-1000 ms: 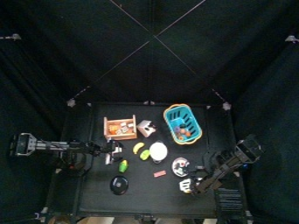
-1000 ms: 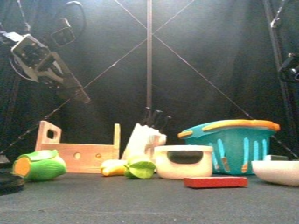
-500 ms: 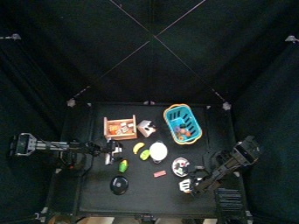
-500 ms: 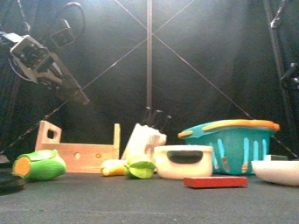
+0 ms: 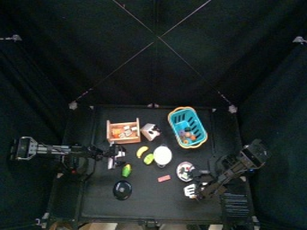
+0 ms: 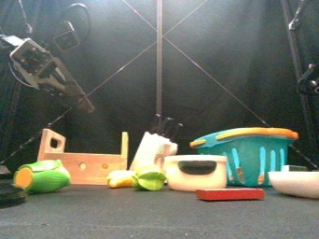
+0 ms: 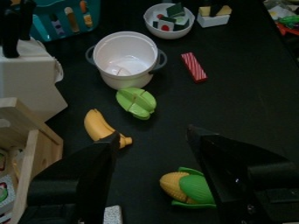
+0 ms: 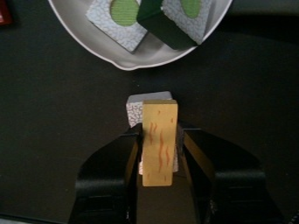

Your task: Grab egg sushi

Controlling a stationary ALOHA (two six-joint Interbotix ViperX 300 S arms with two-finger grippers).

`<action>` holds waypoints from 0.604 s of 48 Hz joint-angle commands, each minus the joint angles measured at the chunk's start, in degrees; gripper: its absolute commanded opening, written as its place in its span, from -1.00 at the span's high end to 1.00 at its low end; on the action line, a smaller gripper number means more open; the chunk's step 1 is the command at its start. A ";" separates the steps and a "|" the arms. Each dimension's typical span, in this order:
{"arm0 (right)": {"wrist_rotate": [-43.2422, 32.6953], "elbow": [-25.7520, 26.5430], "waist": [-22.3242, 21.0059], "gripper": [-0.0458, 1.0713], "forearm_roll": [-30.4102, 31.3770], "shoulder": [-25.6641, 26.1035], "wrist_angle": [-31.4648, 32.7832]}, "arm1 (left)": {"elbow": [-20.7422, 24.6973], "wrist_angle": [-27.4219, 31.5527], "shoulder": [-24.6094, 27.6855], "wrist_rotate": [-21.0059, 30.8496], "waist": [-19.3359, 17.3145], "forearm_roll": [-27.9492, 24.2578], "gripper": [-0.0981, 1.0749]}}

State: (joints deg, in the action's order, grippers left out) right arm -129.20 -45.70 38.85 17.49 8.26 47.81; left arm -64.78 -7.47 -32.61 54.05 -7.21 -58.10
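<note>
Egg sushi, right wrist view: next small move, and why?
Probably close the right hand. The egg sushi already lies lengthwise between its open jaws, just below the white bowl, so closing should grip its sides. The left hand rests open over the corn.

The egg sushi is showing a matt, wood-grained orange-yellow top over speckled white. The bowl beside it is looking like smooth glossy plastic. The tabletop is lying matt black, and the crate is showing bare pale wood.

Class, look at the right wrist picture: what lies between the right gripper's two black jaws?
The egg sushi, a tiny orange-yellow slab over white rice, lies between the right gripper jaws, just below the white bowl; the right wrist view shows it.
</note>
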 commanded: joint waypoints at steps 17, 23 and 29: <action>0.18 1.49 -0.70 -0.15 2.29 2.72 0.62 | 0.53 -0.26 0.00 -0.09 -0.18 0.09 -0.78; 0.18 1.58 -0.70 -0.15 2.55 2.72 0.62 | 0.53 -0.35 0.00 -0.09 -0.18 0.26 -0.78; 0.18 1.93 -0.88 -0.15 3.69 2.81 0.62 | 0.44 -0.62 0.00 -0.09 -0.18 0.62 -0.78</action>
State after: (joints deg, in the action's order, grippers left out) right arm -129.11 -45.09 38.14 20.21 9.49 48.34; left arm -65.04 -7.47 -32.61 54.05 -7.21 -57.83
